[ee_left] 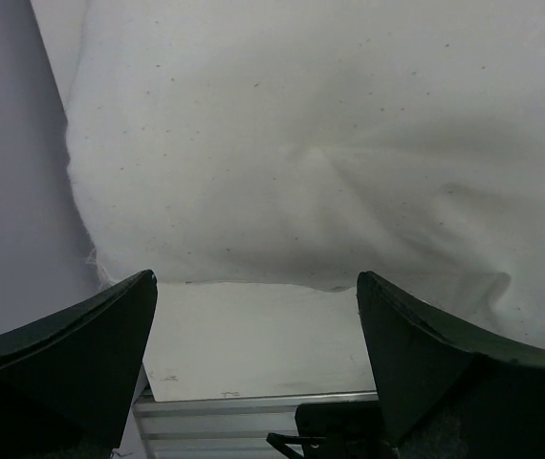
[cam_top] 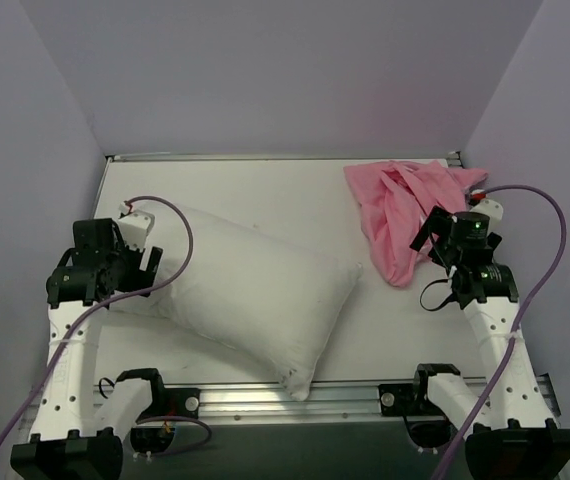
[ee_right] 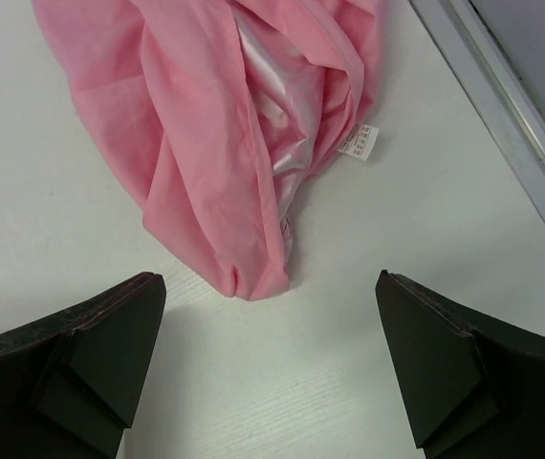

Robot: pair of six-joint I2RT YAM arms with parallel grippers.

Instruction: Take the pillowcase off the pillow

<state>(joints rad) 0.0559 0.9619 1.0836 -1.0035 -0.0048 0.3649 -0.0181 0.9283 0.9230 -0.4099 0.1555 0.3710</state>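
Lying crumpled far right on the white worktop (cam_top: 265, 190), the thin pink sheeny fabric pillowcase (cam_top: 405, 215) sits just ahead of the wide-open, empty right claw (ee_right: 268, 279), slightly apart from the plump white rectangular pillow (cam_top: 255, 290) stretching diagonally before the open, empty left claw (ee_left: 255, 277).

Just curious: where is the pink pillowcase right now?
In the overhead view the pillowcase lies crumpled at the table's far right corner, just beyond the open right gripper, apart from the pillow.
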